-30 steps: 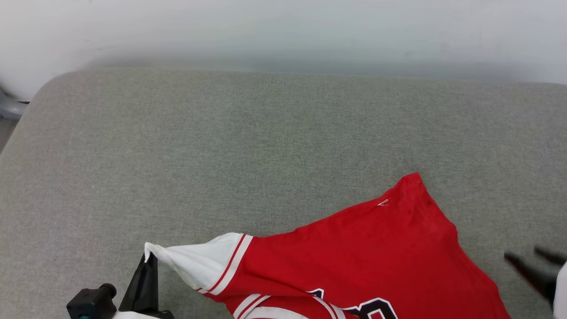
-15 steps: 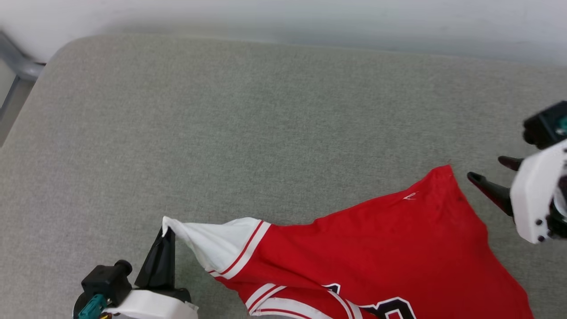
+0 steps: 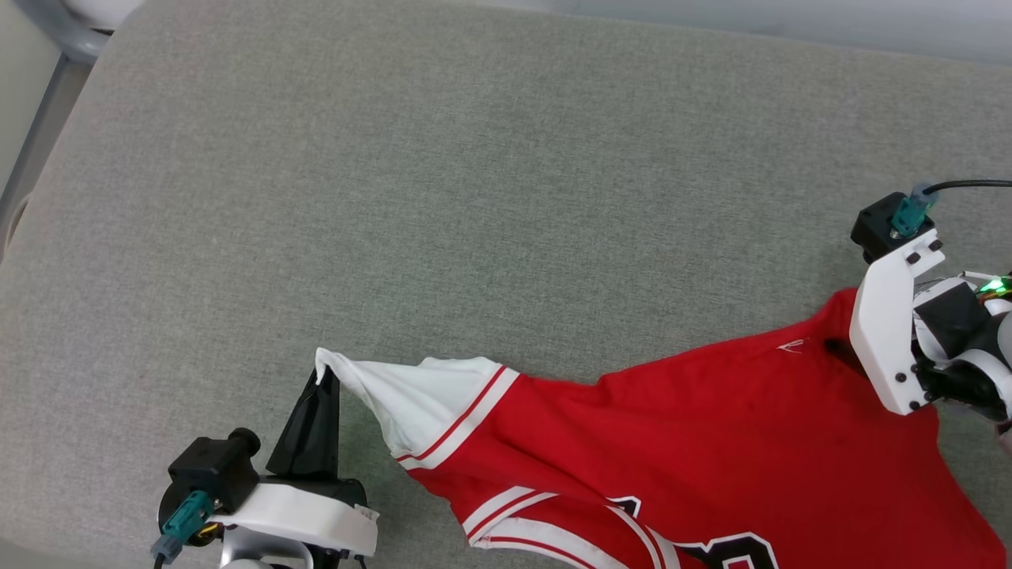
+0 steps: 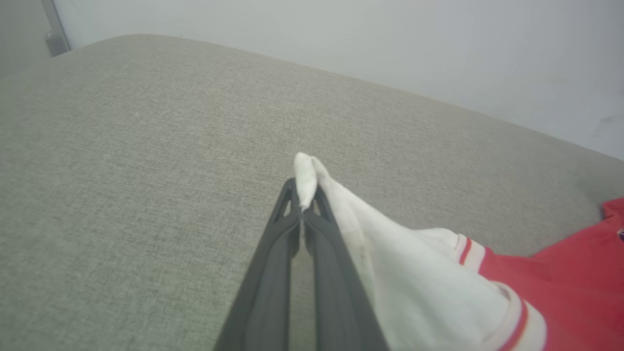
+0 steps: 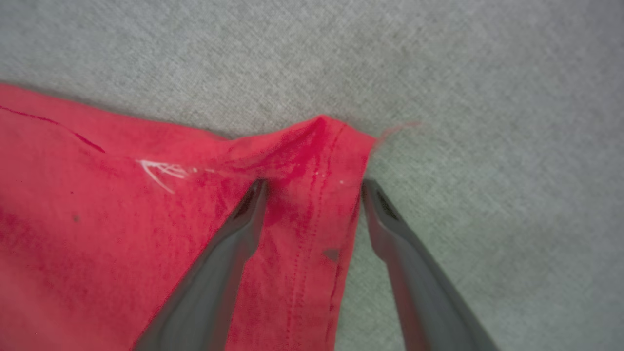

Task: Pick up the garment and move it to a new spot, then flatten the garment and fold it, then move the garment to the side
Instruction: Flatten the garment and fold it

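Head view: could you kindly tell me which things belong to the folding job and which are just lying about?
Job: garment; left gripper, shut on its white sleeve tip; right gripper, fingers open astride its red corner.
Not the job: grey padded surface underneath; metal frame beyond its corner.

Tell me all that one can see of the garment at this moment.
The garment is a red jersey-like T-shirt of thin, soft-looking cloth, lying wrinkled on the grey cushion. Its white sleeve, trimmed with red-white stripes, is pulled to a point: the left gripper is shut on its tip. A dark, white-outlined print is cut off at the head view's lower edge. The open right gripper straddles a red hemmed corner, one finger over the cloth, one beside it.
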